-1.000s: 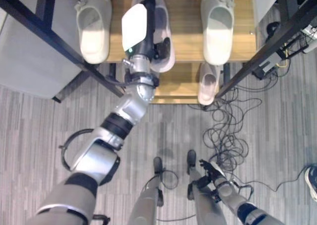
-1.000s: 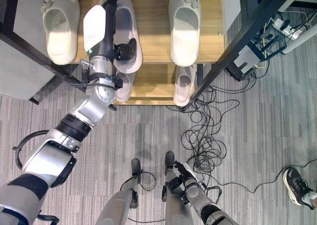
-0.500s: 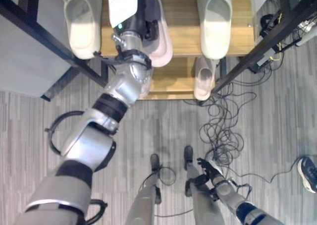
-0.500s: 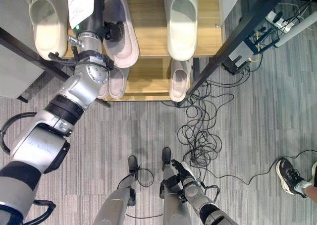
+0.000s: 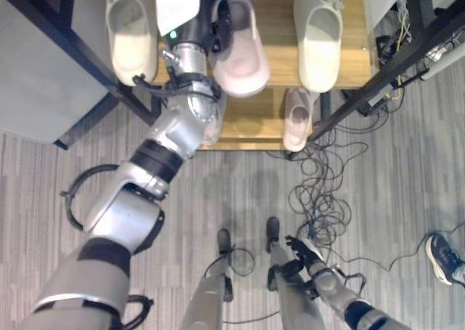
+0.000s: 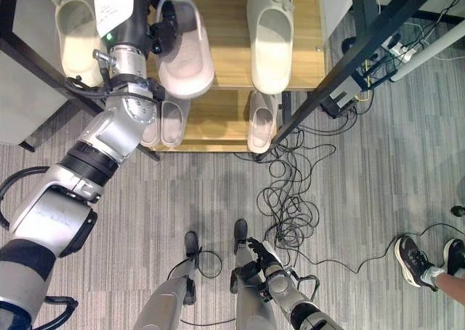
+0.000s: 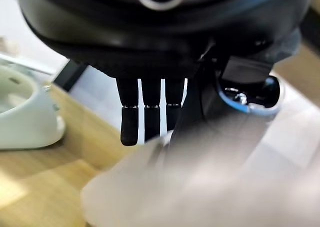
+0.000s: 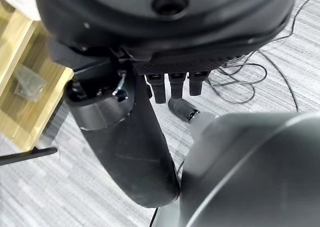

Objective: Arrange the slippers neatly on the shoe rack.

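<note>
The pink slipper (image 5: 240, 54) was pinched at its far rim by the left hand (image 5: 218, 32) and tilted off the shoe rack (image 5: 272, 108), presumably for realigning; the right hand (image 5: 304, 251) hung relaxed, holding nothing.

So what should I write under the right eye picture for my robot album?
The robot's left hand grips a pink slipper on the shoe rack, between two white slippers.

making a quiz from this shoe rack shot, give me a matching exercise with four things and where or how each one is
Things:
1. pink slipper
2. right cream slipper
3. left hand
4. right hand

States:
A. low down near the floor, holding nothing
B. lying flat on the top shelf, right side
C. gripping a slipper at the rack
D. held tilted above the top shelf

Pairs: 1-D, 2-B, 3-C, 4-A
</note>
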Motion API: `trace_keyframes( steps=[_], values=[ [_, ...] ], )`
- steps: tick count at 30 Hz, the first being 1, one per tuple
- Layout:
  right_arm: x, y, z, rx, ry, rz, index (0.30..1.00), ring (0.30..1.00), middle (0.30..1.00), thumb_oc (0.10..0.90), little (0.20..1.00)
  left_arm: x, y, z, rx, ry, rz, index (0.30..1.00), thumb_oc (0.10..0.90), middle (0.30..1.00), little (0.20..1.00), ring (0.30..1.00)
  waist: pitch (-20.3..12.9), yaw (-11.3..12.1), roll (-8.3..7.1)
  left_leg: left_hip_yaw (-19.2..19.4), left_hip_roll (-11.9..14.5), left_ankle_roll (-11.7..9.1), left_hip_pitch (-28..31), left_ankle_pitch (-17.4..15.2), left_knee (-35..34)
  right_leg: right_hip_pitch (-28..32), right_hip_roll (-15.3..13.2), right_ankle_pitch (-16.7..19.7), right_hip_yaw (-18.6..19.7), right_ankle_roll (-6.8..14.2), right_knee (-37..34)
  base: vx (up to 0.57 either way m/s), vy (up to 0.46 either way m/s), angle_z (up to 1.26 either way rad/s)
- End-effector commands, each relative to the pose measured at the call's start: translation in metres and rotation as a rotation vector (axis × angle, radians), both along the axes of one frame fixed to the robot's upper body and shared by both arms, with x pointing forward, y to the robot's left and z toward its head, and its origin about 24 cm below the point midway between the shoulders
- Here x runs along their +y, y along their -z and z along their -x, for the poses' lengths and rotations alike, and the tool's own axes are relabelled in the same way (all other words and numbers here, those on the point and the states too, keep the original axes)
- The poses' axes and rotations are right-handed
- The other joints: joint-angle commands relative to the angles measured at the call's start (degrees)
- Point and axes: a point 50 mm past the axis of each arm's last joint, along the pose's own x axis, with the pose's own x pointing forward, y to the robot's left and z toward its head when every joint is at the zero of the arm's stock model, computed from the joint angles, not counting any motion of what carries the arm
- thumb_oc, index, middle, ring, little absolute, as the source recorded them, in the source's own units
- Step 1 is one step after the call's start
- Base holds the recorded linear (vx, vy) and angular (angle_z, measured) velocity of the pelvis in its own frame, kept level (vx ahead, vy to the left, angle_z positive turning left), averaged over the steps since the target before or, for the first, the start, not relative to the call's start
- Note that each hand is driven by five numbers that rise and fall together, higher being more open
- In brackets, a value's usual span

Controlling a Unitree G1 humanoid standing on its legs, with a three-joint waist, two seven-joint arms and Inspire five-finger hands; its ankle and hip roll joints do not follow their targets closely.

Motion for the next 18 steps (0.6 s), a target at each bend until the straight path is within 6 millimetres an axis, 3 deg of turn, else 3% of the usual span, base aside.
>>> trace_keyframes(
  steps=[1, 4, 8, 10, 11, 12, 13, 14, 16, 17, 18],
  values=[
    [-0.011, -0.009, -0.007, -0.069, 0.067, -0.029, 0.900, 0.900, 0.900, 0.800, 0.900, -0.024, -0.054, 0.038, -0.323, 0.135, -0.017, 0.300, 0.400, 0.300, 0.300, 0.300, 1.68, 2.17, 5.87, -2.74, 0.32, -0.67, 1.59, -4.36, -0.71, 7.81, 2.77, -12.43, -1.71, 2.32, 2.48, 0.00, 0.000, 0.00],
    [-0.013, -0.008, -0.005, -0.066, 0.083, -0.028, 0.900, 0.900, 0.900, 0.800, 0.900, -0.026, -0.044, 0.045, -0.331, 0.184, 0.000, 0.300, 0.400, 0.300, 0.300, 0.300, 1.47, 2.57, 5.96, -3.08, 0.19, -0.59, 2.04, -4.58, -0.45, 8.27, 2.69, -12.67, -1.79, 2.22, 2.79, 0.00, 0.000, 0.00],
    [-0.019, -0.002, 0.005, -0.045, 0.135, -0.027, 0.900, 0.900, 0.900, 0.800, 0.900, -0.025, -0.006, 0.072, -0.315, 0.340, 0.024, 0.300, 0.400, 0.300, 0.300, 0.300, 0.23, 4.02, 6.31, -3.77, -0.25, -0.34, 4.53, -5.17, -0.43, 9.99, 2.32, -13.80, -2.51, 1.99, 4.17, 0.01, -0.005, -0.03],
    [-0.021, 0.001, 0.009, -0.032, 0.149, -0.024, 0.900, 0.900, 0.900, 0.800, 0.900, -0.024, 0.003, 0.079, -0.306, 0.370, 0.015, 0.300, 0.400, 0.300, 0.300, 0.300, -0.16, 4.38, 6.38, -3.92, -0.41, -0.28, 5.37, -5.34, -0.53, 10.65, 2.17, -13.98, -2.78, 1.96, 4.42, 0.03, -0.005, 0.02],
    [-0.026, 0.006, 0.019, -0.011, 0.177, -0.026, 0.900, 0.900, 0.900, 0.800, 0.900, -0.020, 0.024, 0.093, -0.254, 0.475, 0.027, 0.300, 0.400, 0.300, 0.300, 0.300, -1.39, 5.04, 6.35, -4.36, -0.83, -0.17, 7.04, -5.48, -0.59, 12.14, 2.09, -14.36, -3.02, 1.86, 4.81, 0.05, -0.005, 0.08],
    [-0.026, 0.007, 0.021, -0.006, 0.175, -0.025, 0.900, 0.900, 0.900, 0.800, 0.900, -0.019, 0.026, 0.094, -0.248, 0.474, 0.028, 0.300, 0.400, 0.300, 0.300, 0.300, -1.50, 4.87, 6.36, -4.41, -0.85, -0.17, 7.30, -5.48, -0.70, 12.39, 2.08, -14.41, -3.07, 1.86, 4.75, 0.09, -0.024, 0.17],
    [-0.030, 0.012, 0.031, 0.026, 0.208, -0.026, 0.900, 0.900, 0.900, 0.800, 0.900, -0.013, 0.048, 0.101, -0.171, 0.521, 0.052, 0.300, 0.400, 0.300, 0.300, 0.300, -2.71, 5.74, 6.19, -4.90, -1.12, -0.08, 8.73, -5.82, -0.49, 13.97, 1.96, -14.78, -3.68, 1.71, 4.76, 0.04, -0.019, 0.22],
    [-0.029, 0.013, 0.032, 0.029, 0.207, -0.026, 0.900, 0.900, 0.900, 0.800, 0.900, -0.013, 0.049, 0.102, -0.168, 0.521, 0.052, 0.300, 0.400, 0.300, 0.300, 0.300, -2.77, 5.67, 6.17, -4.94, -1.13, -0.08, 8.91, -5.84, -0.54, 14.17, 1.96, -14.79, -3.73, 1.71, 4.68, 0.07, -0.057, 0.31],
    [-0.032, 0.022, 0.049, 0.082, 0.229, -0.015, 0.900, 0.900, 0.900, 0.800, 0.900, 0.001, 0.083, 0.113, -0.036, 0.554, 0.120, 0.300, 0.400, 0.300, 0.300, 0.300, -4.59, 6.88, 5.63, -5.77, -1.18, 0.00, 11.14, -6.25, -0.29, 16.84, 1.87, -15.41, -4.83, 1.53, 4.31, 0.05, -0.054, 0.37],
    [-0.032, 0.022, 0.049, 0.082, 0.229, -0.015, 0.900, 0.900, 0.900, 0.800, 0.900, 0.001, 0.083, 0.113, -0.035, 0.554, 0.120, 0.300, 0.400, 0.300, 0.300, 0.300, -4.59, 6.85, 5.63, -5.79, -1.19, 0.00, 11.17, -6.24, -0.31, 16.89, 1.87, -15.41, -4.84, 1.53, 4.29, 0.03, -0.041, 0.32],
    [-0.034, 0.023, 0.052, 0.086, 0.244, -0.023, 0.900, 0.900, 0.900, 0.800, 0.900, 0.011, 0.108, 0.123, 0.066, 0.555, 0.114, 0.300, 0.400, 0.300, 0.300, 0.300, -5.91, 7.83, 5.16, -6.28, -1.10, -0.05, 12.11, -6.55, 0.23, 18.23, 1.95, -15.81, -5.03, 1.44, 4.19, 0.03, -0.035, 0.15]
  ],
)
